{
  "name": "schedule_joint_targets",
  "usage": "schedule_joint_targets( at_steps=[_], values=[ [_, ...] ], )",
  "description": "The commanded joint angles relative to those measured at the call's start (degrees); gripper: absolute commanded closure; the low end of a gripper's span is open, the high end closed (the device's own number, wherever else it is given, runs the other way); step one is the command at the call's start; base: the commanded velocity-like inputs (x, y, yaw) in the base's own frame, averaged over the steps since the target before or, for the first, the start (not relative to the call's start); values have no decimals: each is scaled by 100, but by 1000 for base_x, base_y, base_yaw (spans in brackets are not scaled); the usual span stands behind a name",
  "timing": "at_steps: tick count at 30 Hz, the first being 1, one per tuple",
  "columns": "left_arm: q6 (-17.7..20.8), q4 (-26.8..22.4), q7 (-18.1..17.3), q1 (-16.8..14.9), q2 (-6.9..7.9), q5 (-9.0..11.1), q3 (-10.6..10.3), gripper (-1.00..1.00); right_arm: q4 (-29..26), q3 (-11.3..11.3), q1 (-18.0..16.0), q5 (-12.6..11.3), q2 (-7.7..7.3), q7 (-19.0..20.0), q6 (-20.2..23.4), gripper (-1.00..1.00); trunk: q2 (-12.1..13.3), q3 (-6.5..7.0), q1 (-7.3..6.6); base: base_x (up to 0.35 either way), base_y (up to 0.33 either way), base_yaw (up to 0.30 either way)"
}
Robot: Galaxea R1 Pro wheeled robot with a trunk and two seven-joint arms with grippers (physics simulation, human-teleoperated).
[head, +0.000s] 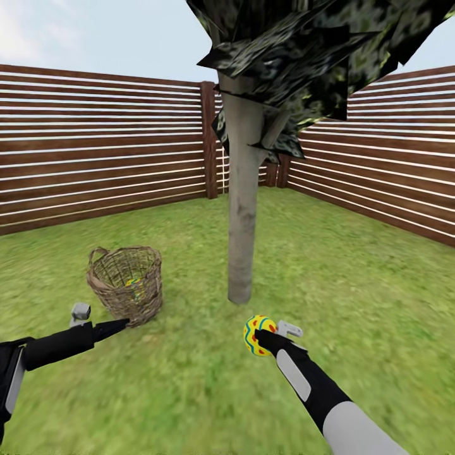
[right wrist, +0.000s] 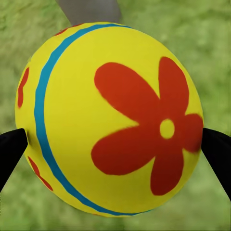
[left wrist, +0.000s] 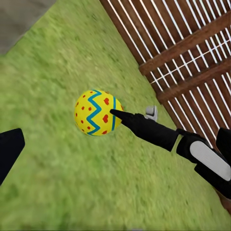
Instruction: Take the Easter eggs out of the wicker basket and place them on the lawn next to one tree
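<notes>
Easter egg [head: 258, 335] in yellow, with blue zigzag bands and red marks, sits pinched in the right pincer [head: 265, 339], held just above the lawn [head: 354, 278] a little in front of the foot of the tree [head: 243, 208]. In the right wrist view the same egg [right wrist: 108, 118] is very close, showing a red flower and a blue ring, with a black fingertip [right wrist: 12, 147] pressed against each side and a strip of grey trunk [right wrist: 89, 9] beyond it. The left wrist view looks across the grass at that egg [left wrist: 97, 112] and the right pincer [left wrist: 118, 114] with its black arm, the fence [left wrist: 192, 53] running behind them.

The tree has a straight grey-beige trunk and dark, jagged foliage overhead. To its left on the grass stands the wicker basket [head: 126, 281], upright and brown; through its loose weave a patch of yellow and blue [head: 134, 285] shows, at least one more egg inside, though how many I cannot tell. The left pincer [head: 121, 324] hangs close beside the basket's lower wall; its fingers are spread, but whether it touches the wicker I cannot tell from these views. Both its dark fingertips show, wide apart, in the left wrist view.

A brown slatted fence [head: 101, 145] with thick posts encloses the garden on both sides
</notes>
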Motion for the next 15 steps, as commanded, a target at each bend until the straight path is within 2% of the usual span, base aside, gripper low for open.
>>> schedule_joint_targets(
  at_steps=[1,15],
  values=[
    [60,-1,-27,-14,-3,-14,4,-100,-11,17,-5,-43,-6,-46,15,100,-4,-28,1,0,0,0],
    [63,-19,-120,-60,17,45,49,-100,-11,-54,-6,-104,8,-58,58,100,-23,-338,37,0,0,0]
  ],
)
